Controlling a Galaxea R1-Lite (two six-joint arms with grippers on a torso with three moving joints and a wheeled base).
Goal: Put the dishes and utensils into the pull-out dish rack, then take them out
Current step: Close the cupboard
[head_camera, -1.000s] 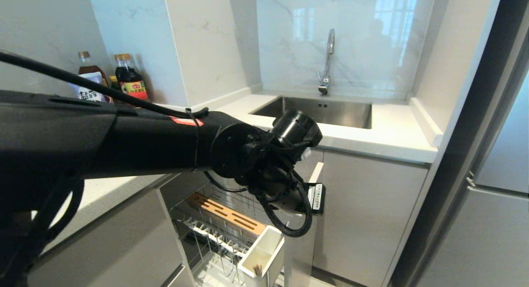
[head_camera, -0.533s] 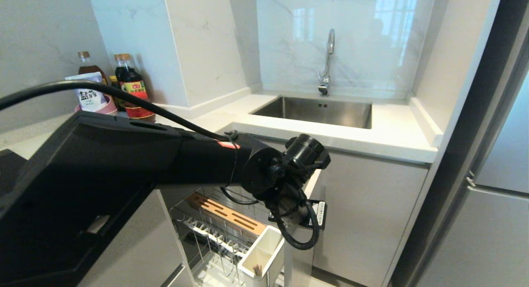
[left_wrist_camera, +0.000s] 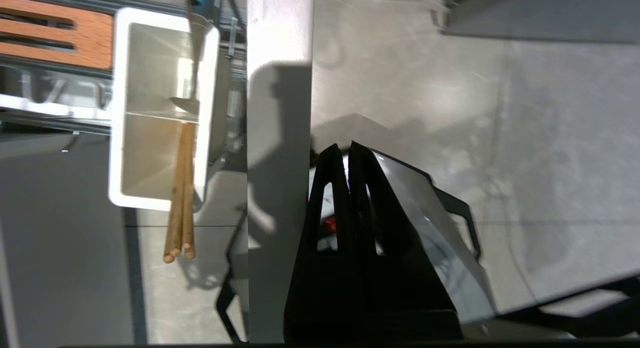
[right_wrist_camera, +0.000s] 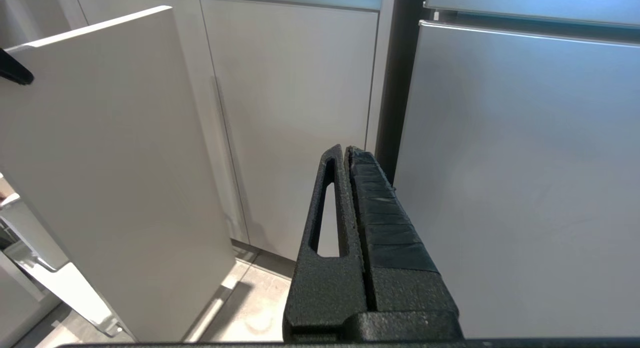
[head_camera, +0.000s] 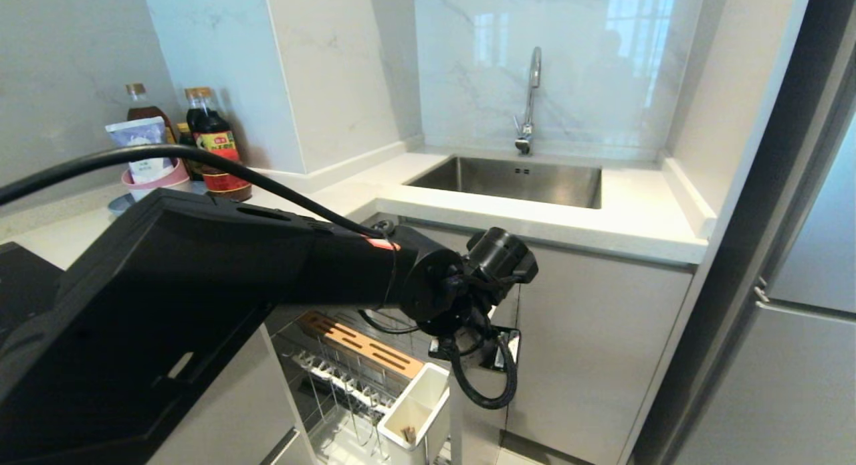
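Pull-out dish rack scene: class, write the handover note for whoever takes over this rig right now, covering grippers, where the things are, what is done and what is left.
Left gripper: shut, empty, just outside the pull-out dish rack's pale-grey front panel.
Right gripper: shut, empty, parked facing the cabinet doors.
Rack is pulled out. Chopsticks lean in one compartment of the white utensil box; a metal utensil stands in the other, type unclear.
The plate dividers that show hold nothing. The task's plate, bowl and third utensil are not in view.
Left: confirm which phase this is, then finish loading or unloading.
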